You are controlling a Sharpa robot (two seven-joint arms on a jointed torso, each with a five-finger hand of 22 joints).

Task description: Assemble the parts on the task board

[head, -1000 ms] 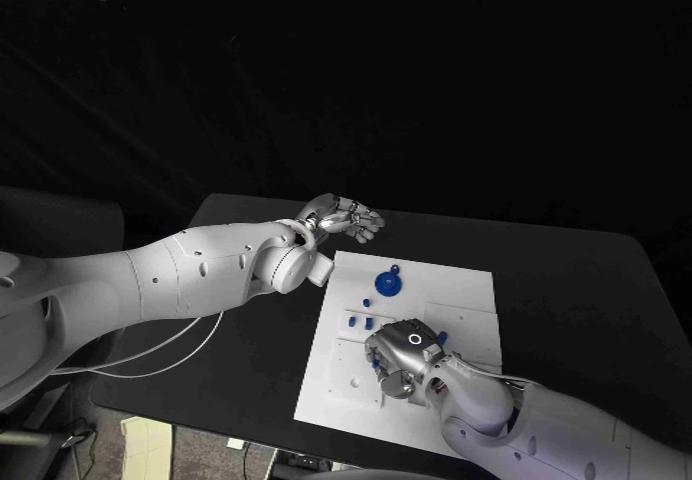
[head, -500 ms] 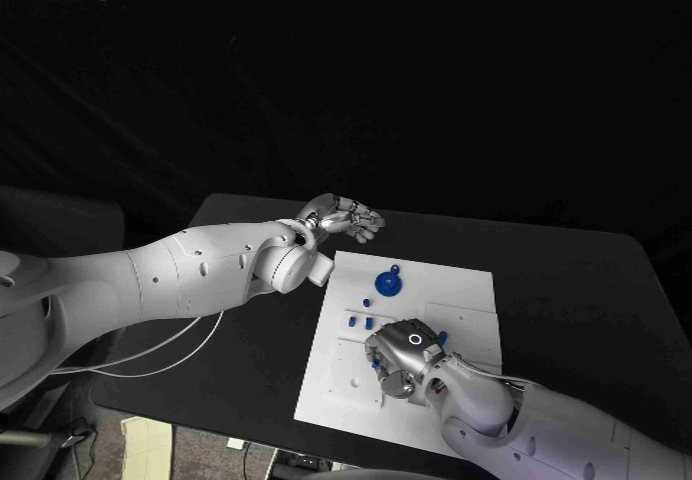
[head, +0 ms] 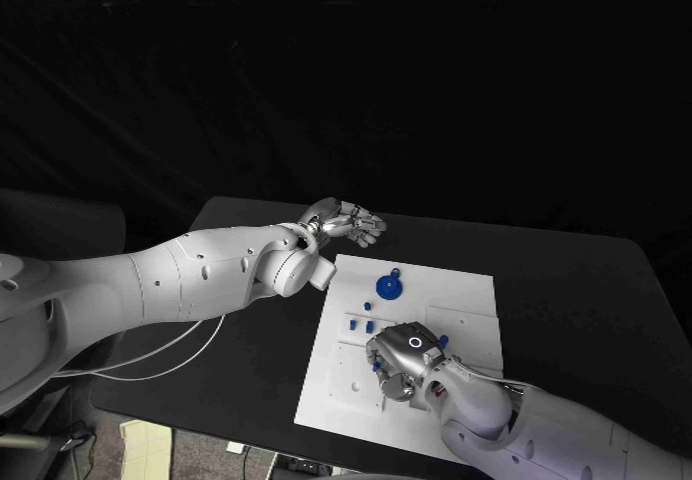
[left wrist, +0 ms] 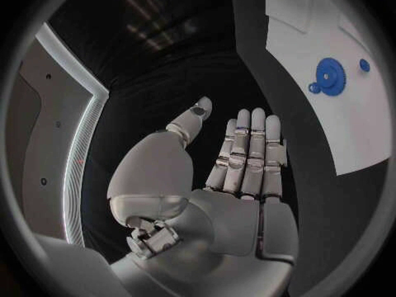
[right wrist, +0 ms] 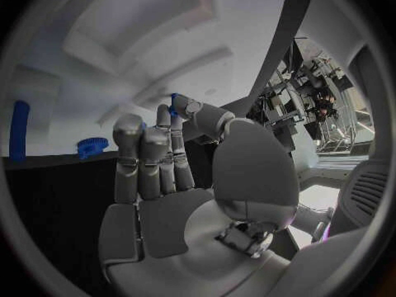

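Hands over a white task board on a black table.

Head view: the task board [head: 433, 300] lies in the middle of the table [head: 577, 270], with a blue gear [head: 389, 287] near its far end and small blue parts [head: 361, 323] just below it. The left hand [head: 346, 220] hovers over bare table beyond the board's far corner, holding nothing, fingers loosely curled. The right hand [head: 407, 362] sits low over the board's near half, knuckles up; whether it grips a part I cannot tell here.
Left wrist view: the left hand [left wrist: 239, 165] is empty, fingers straight and side by side, thumb apart; the gear [left wrist: 330, 76] lies on the board well apart.
Right wrist view: the right hand [right wrist: 165, 171] pinches a small blue part [right wrist: 174, 99] between thumb and fingertip, just above the board.
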